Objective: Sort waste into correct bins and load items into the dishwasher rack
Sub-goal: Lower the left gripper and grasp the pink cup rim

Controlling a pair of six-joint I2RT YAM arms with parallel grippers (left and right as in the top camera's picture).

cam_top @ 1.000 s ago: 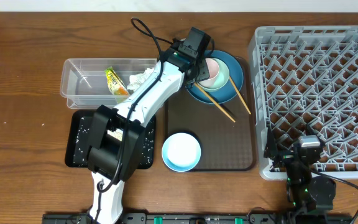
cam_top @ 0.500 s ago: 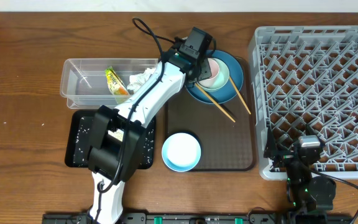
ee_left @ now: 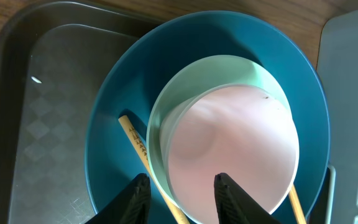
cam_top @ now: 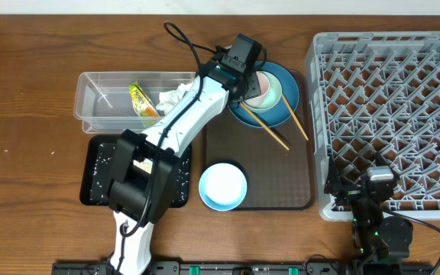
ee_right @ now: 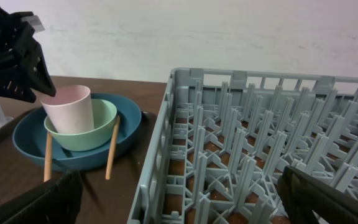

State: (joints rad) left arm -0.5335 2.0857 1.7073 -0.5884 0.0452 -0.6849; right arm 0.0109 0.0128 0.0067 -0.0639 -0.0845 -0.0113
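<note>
As I read across from the left gripper's (ee_left: pixel 182 193) left side, the clear tub (cam_top: pixel 90 84) lies there, holding the snack wrapper (cam_top: pixel 142 101) and the crumpled tissue (cam_top: pixel 171 97). Behind it, toward the arm's base, the black tray (cam_top: pixel 98 179) carries scattered rice grains (cam_top: pixel 101 164). I see the left gripper's fingers spread, straddling the near rim of the pink cup (ee_left: pixel 235 143); I cannot tell whether they touch it. The cup stands inside the mint bowl (ee_left: pixel 229 71), on the blue plate (ee_left: pixel 166 62), directly beneath the gripper. Two chopsticks (cam_top: pixel 270 126) slant off the plate onto the brown tray (cam_top: pixel 273 183), where the white and light-blue bowl (cam_top: pixel 222 186) sits well behind the gripper. Further right, the right gripper (ee_right: pixel 179 202) hangs with fingers wide apart and empty, the dishwasher rack (cam_top: pixel 396 99) just ahead of it.
</note>
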